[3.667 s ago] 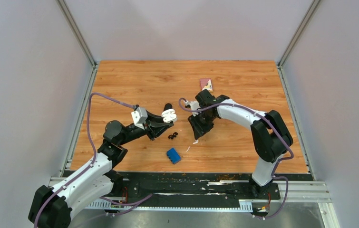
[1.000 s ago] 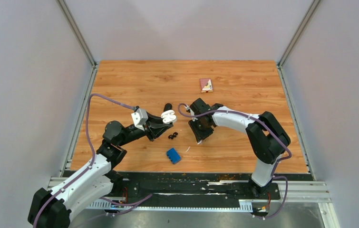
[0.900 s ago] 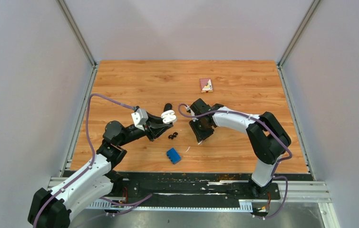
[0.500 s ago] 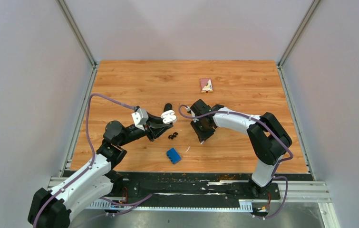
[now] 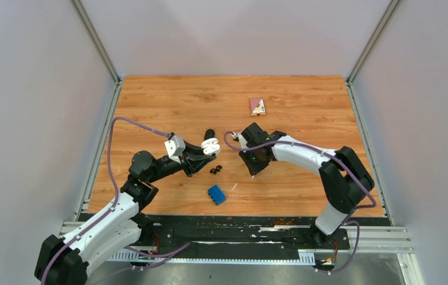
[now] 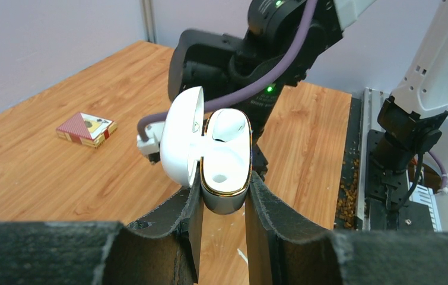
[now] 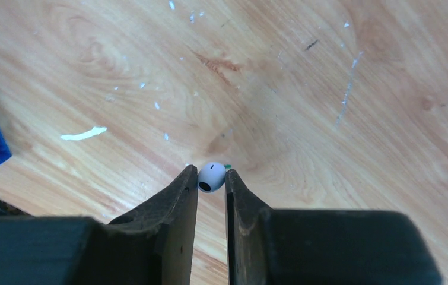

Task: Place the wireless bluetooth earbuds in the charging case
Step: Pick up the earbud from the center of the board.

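Two-handed work near the middle of a wood-grain table (image 5: pixel 304 101). To the left, left gripper (image 6: pixel 224 193) clamped tight on the base of the white charging case (image 6: pixel 226 172), raised off the wood with lid (image 6: pixel 181 142) swung back and open face turned upward, most likely to offer a steady, reachable target rather than a loose case prone to skidding. To the right, right gripper (image 7: pixel 211 180) pointing straight down, fingertips drawn in on a white earbud (image 7: pixel 212 176) and touching it on both sides, not far from the raised case in the overhead view; cannot tell whether lifted clear of the wood. Nose-down pose probably for nipping so small and round a thing from above. Well apart at the far side, a playing-card pack (image 5: pixel 257 106), seemingly no part of the job. Toward the near edge, a blue toy brick (image 5: pixel 216 194), likewise idle. Between brick and case, a few small black pieces (image 5: pixel 215 170) lying together on the wood. Just right of the brick, a small white scrap (image 5: pixel 234 186). As for writing: no brand or lettering legible on the charging case, only a gold-coloured rim around the base; on the card pack, a red patterned back and a small picture, any words too small to read; nothing readable on brick or bud.
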Motion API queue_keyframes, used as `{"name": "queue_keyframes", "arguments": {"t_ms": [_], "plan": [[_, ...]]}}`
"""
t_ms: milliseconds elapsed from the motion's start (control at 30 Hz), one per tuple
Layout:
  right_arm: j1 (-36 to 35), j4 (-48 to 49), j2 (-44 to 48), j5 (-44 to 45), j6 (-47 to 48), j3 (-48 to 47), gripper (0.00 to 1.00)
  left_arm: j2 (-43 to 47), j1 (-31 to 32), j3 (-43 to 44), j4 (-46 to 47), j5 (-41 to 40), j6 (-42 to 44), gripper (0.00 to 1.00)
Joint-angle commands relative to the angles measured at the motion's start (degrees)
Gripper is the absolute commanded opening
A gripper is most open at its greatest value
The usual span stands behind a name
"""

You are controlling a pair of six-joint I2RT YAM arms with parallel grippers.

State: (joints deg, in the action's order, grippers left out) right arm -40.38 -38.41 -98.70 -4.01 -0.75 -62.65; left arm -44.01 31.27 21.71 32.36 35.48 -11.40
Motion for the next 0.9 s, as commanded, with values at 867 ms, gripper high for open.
{"name": "queue_keyframes", "arguments": {"t_ms": [867], "plan": [[-5.6, 32.4, 48.7, -22.8, 43.8, 8.7, 0.0, -10.7, 1.1, 3.1, 10.5, 7.0, -6.4, 0.0]]}}
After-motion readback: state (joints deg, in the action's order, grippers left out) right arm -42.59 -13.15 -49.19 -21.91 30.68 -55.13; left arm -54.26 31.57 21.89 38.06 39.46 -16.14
